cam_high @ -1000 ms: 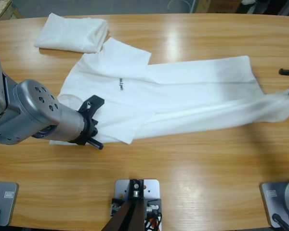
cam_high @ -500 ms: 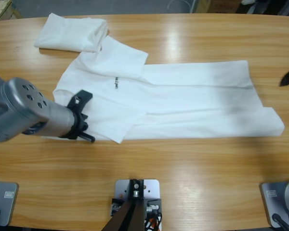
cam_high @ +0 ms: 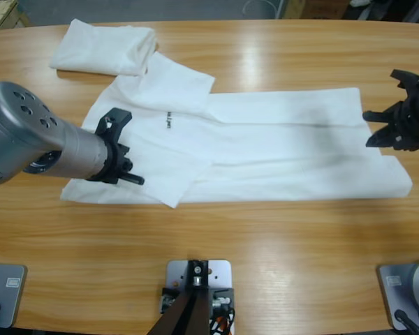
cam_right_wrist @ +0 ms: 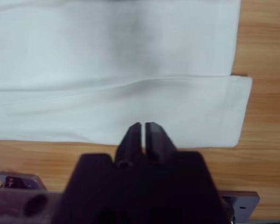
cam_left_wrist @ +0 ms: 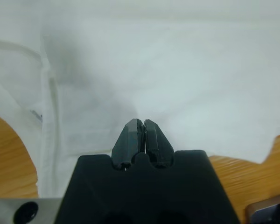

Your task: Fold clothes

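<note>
The spread T-shirt [cam_high: 265, 150] lies half-folded across the worktop [cam_high: 265, 244], a folded one [cam_high: 105, 47] beyond its collar; left claw [cam_left_wrist: 141, 127] closed empty over the chest, right claw [cam_right_wrist: 143, 129] closed at the hem; pinching one layer would likely undo the fold.

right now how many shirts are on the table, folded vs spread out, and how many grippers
folded white T-shirt: 1
spread-out white T-shirt with a small dark chest print: 1
grippers: 2, the left gripper and the right gripper, both shut on nothing
total: 2 shirts and 2 grippers, 4 things on or over the wooden table
</note>
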